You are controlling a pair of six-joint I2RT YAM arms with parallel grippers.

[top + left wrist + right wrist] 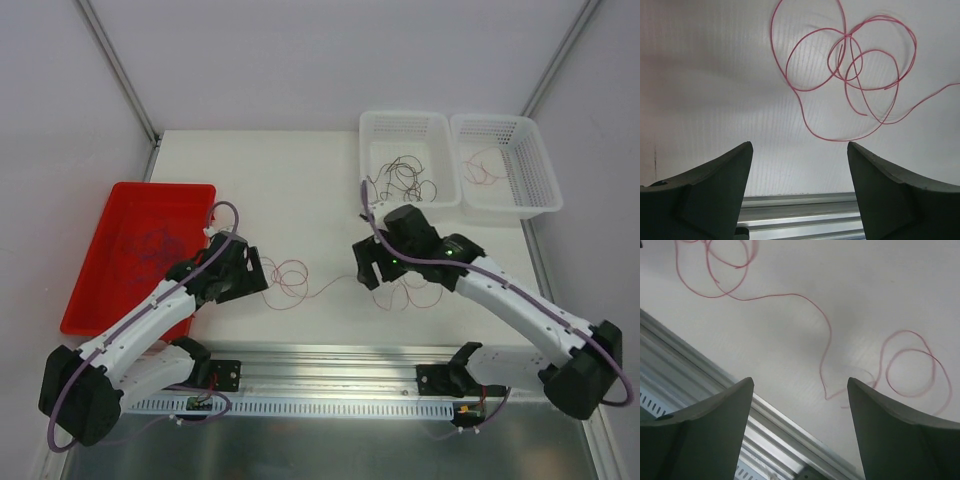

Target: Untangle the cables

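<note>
A pink-red cable [285, 280] lies in loose loops on the white table between the arms. One strand of it trails right toward more loops [410, 295] under the right arm. My left gripper [258, 276] hovers just left of the loops, open and empty. In the left wrist view the loops [845, 75] lie ahead of the left gripper [800, 150], clear of both fingers. My right gripper [368, 276] is open too. In the right wrist view the strand [825, 340] ends between and beyond the tips of the right gripper [800, 385], which hold nothing.
A red tray [100, 300] at the left holds faint purple cables [150, 240]. Two white baskets stand at the back right: one [372, 200] with dark cables [405, 180], the other [540, 200] with pink-red cables [485, 170]. A metal rail [330, 365] runs along the near edge.
</note>
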